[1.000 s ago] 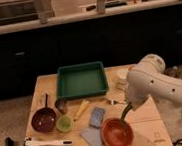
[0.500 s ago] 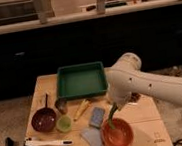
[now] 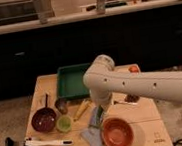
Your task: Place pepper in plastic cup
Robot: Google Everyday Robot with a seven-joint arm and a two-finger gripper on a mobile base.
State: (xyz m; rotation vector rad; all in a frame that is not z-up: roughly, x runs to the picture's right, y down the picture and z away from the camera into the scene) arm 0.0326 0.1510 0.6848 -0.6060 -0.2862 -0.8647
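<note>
The white arm [image 3: 136, 84] is the biggest thing here, reaching in from the right across the wooden table [image 3: 140, 112] with its rounded joint in front of the green tray [image 3: 73, 82]. At the table's front edge sits the orange bowl [image 3: 116, 133]. The purple bowl [image 3: 43, 119] is well to the left, and a grey-blue cloth [image 3: 92, 135] lies just left of the orange bowl.

Smaller things lie around them:
- A white long-handled brush [image 3: 45, 142] lies along the front left.
- A pale yellow elongated item [image 3: 81, 109] lies near the tray's front edge.
- The plastic cup [image 3: 64, 123] stands just beside the purple bowl, on its right.

The gripper [image 3: 99, 110] points down from the arm's end, above the cloth and between the yellow item and the orange bowl. It is closed on a thin item.

A slim dark green shape hangs below it — this looks like the pepper [image 3: 96, 121], carried over the cloth. It is near the plastic cup but apart from it, to the cup's right.

Half a second ago the gripper hung at the orange bowl's rim. Since then the whole arm has swung left — the joint now covers the tray's right part. The bowls, cup, brush and cloth have stayed put.
</note>
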